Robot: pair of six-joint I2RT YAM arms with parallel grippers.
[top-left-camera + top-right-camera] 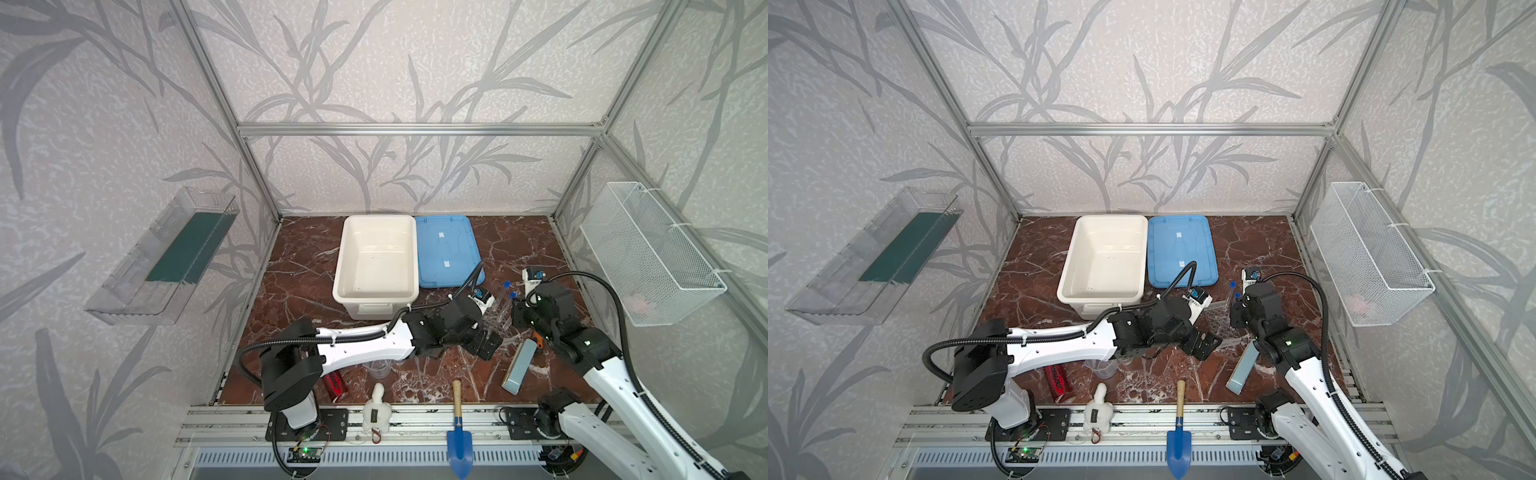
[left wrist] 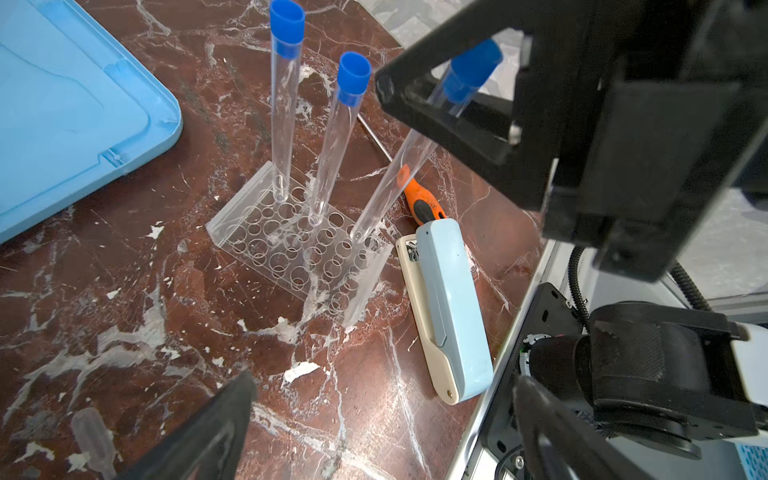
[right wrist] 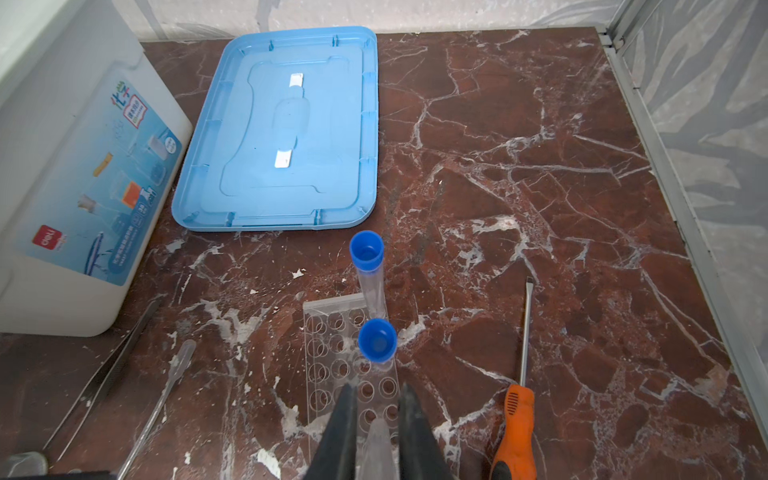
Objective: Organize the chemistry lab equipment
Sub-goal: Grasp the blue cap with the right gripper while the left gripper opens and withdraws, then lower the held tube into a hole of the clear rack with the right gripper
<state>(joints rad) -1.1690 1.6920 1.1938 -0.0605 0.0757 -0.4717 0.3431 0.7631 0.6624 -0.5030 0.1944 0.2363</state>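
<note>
R grip (image 3: 376, 390) clamps tilted tube (image 2: 386, 199), seating it in rack (image 2: 266, 249) | L grip (image 1: 489, 344) wide open, empty, rack's 6 o'clock

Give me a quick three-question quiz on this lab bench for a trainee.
1. True or false: the left gripper holds a tube.
2. How many blue-capped tubes stand in the clear rack with no gripper on them?
3. The tube in the right gripper is: A) upright B) tilted C) lying flat.
Key: 1 false, its fingers are open and empty. 2 two. 3 B.
</note>
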